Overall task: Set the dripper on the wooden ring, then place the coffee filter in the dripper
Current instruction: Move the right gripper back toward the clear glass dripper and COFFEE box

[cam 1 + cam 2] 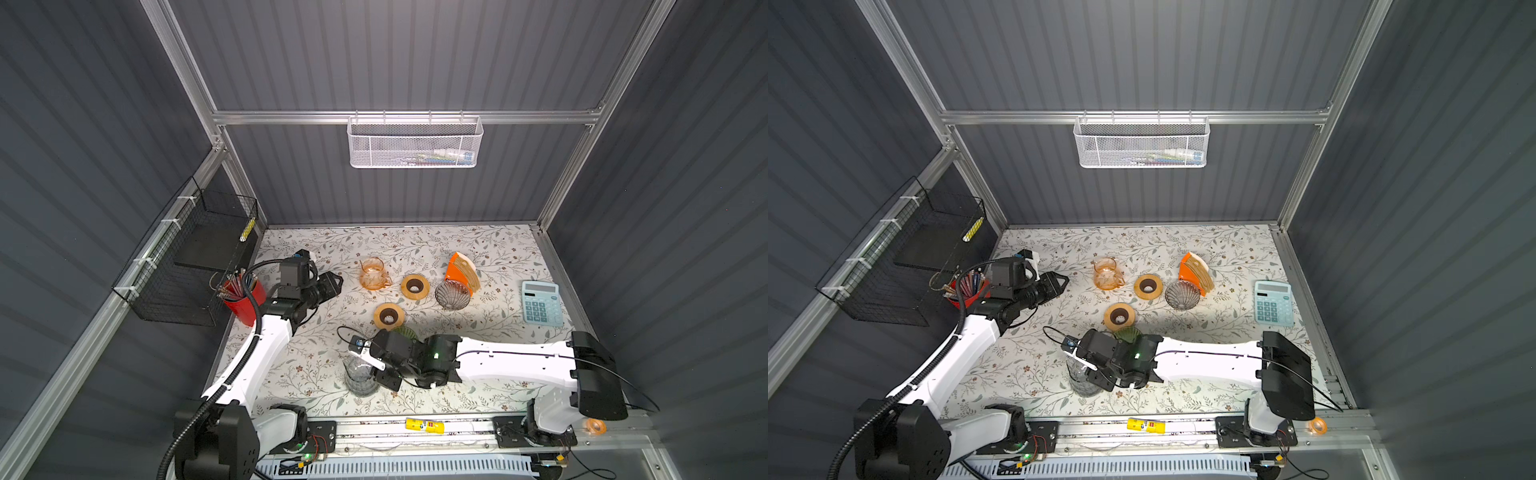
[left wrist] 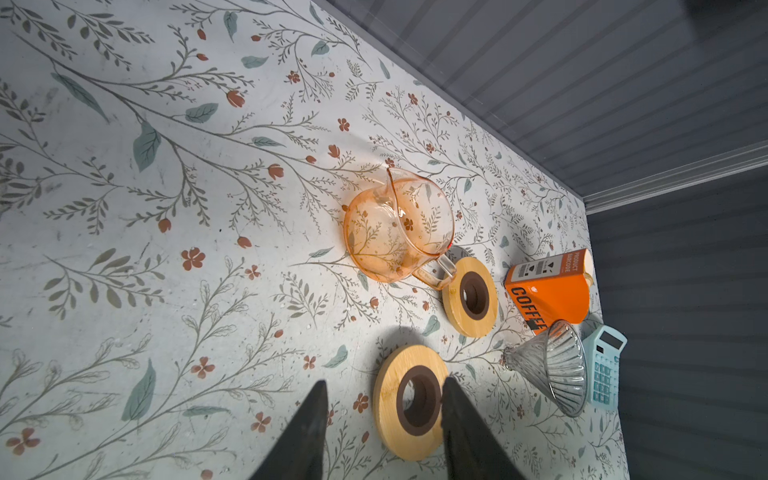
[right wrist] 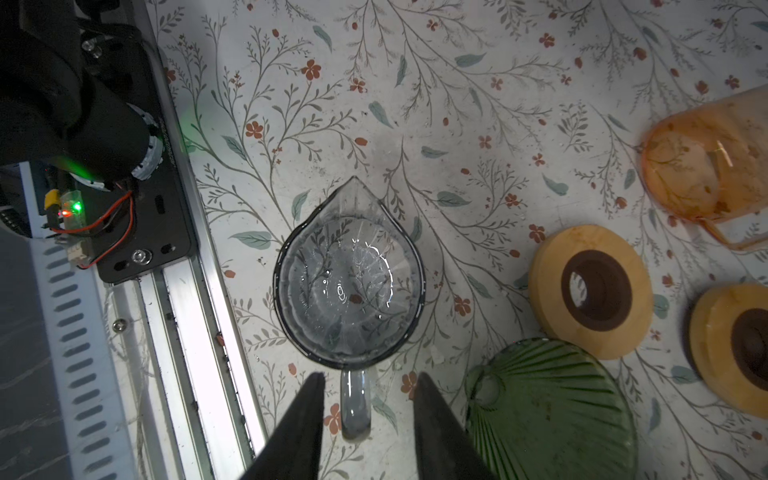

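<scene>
Hovering above handle of clear pitcher (image 3: 349, 291) with right gripper (image 3: 369, 376), jaws half apart, gripping nothing; hovering with left gripper (image 2: 385, 382) likewise parted, empty; leaving coffee filter (image 1: 467, 272) boxed at one o'clock of dripper (image 1: 452, 295)

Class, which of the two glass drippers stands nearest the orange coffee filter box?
The clear grey dripper, beside the orange filter box; the green dripper sits farther forward, by the right arm.

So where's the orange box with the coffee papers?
In both top views the orange filter box stands toward the back right of the table, just behind the clear glass dripper and to the left of the blue calculator.
</scene>
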### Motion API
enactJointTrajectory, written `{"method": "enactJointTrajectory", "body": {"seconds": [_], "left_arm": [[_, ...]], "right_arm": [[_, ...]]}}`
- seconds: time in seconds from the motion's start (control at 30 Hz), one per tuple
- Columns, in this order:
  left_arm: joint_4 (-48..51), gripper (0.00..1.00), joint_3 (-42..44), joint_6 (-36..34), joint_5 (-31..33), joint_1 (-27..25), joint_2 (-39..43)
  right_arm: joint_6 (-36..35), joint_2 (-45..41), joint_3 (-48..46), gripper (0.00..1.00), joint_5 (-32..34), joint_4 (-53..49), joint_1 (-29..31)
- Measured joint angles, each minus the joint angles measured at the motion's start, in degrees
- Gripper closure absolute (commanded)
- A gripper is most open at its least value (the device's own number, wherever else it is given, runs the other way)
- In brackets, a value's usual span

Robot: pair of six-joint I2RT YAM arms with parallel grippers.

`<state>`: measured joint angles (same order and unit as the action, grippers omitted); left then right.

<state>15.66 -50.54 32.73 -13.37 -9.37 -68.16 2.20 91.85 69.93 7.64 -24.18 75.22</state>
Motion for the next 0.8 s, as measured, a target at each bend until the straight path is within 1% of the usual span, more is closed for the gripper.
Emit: {"method": "enactJointTrajectory", "body": {"seconds": [0.07,0.2,0.3,0.4,0.5,0.67,0.8], "left_arm": [[0.81,0.55,-0.39,-0.37,-0.63,-0.02,-0.46],[4.09,0.55,-3.17,-1.73,-0.81,-0.7,-2.25],[5.46,0.55,-4.87,-2.73,0.04,-2.64,-2.51],[6.19,0.55,-5.7,-3.61,0.9,-5.68,-2.47],[7.85,0.55,-5.95,-4.31,0.9,-7.82,-2.49],[11.15,0.55,-6.67,-5.55,0.9,-8.81,-2.47],[12.9,0.56,-6.73,-6.34,0.63,-9.55,-2.34]], "right_arm": [[1.09,-0.9,0.26,0.63,-0.57,0.02,-1.33],[3.17,-5.11,0.24,0.63,-1.97,0.09,-6.29],[4.57,-9.86,-0.31,0.6,-4.0,0.31,-10.91],[5.38,-13.35,-0.7,0.6,-5.16,0.11,-14.86],[6.05,-14.95,-1.33,0.6,-6.25,-0.02,-18.12],[7.67,-16.09,-4.48,0.56,-6.91,0.46,-22.29],[8.76,-16.31,-6.38,0.56,-7.43,1.14,-25.16]]}}
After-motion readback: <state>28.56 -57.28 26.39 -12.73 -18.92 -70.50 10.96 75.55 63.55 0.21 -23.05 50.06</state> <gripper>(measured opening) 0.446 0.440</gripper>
